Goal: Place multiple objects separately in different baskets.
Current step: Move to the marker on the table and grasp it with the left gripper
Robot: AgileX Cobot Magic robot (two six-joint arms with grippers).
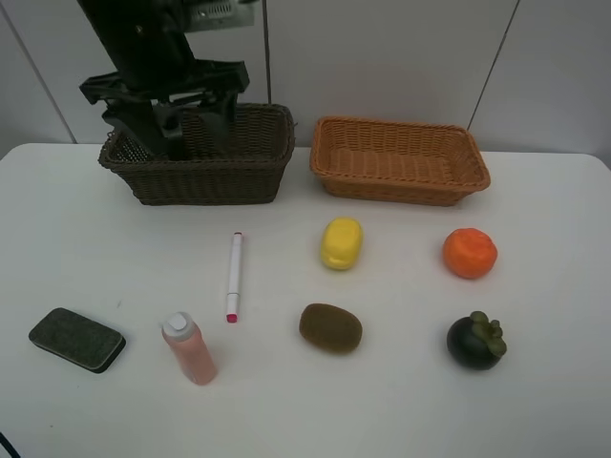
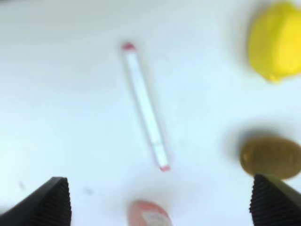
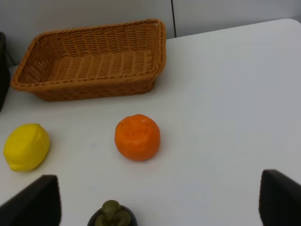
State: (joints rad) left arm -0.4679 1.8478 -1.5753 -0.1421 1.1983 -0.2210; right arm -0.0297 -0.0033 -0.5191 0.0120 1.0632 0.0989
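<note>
Left gripper (image 2: pixel 163 202) hangs over the marker, jaws spread wide and holding nothing. Right gripper (image 3: pixel 156 200) gapes just as wide, empty too, with the orange (image 3: pixel 137 137) out in front of it. Beside the dark brown basket at the table's far edge sits the tan basket (image 1: pixel 401 179). Mid-table, left to right: marker (image 1: pixel 234 276), lemon (image 1: pixel 342 242), orange. Nearer the front edge: eraser (image 1: pixel 76 340) toward the left corner, then pink bottle (image 1: pixel 189 348), kiwi (image 1: pixel 330 327), mangosteen (image 1: pixel 475 342).

Bare table (image 1: pixel 286 250) between marker (image 1: pixel 234 276) and lemon (image 1: pixel 341 242); left arm (image 1: pixel 143 48) overhangs marker
</note>
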